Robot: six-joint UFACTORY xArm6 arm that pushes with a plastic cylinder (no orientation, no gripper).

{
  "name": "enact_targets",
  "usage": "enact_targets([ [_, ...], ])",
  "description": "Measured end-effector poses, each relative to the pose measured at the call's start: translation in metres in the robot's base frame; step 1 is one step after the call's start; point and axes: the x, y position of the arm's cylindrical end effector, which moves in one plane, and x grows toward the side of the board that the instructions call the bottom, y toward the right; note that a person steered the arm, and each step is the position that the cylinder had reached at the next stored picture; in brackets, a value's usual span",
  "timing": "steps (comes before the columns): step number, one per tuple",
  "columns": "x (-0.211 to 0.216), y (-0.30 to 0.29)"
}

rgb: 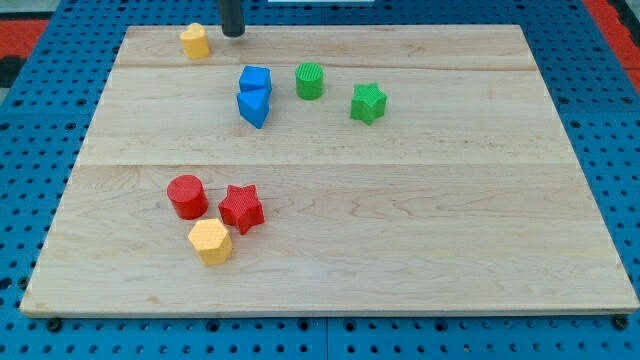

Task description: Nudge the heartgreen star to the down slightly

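My tip [233, 33] at board's top, rod cropped above, no jaws; green star [368, 102] well apart

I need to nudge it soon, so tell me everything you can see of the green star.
The green star is a small, chunky block that looks like plastic, lying flat on the wooden board toward the view's upper right. Nothing touches it; the green cylinder sits apart on its left. My tip is far off, up-left.
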Motion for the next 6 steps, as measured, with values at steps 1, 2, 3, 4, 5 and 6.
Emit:
enact_targets([
  [1, 0.005, -0.038],
  [2, 0.026, -0.039],
  [3, 0.034, -0.004],
  [4, 0.05, 0.09],
  [5, 0.072, 0.145],
  [6, 0.129, 0.212],
])
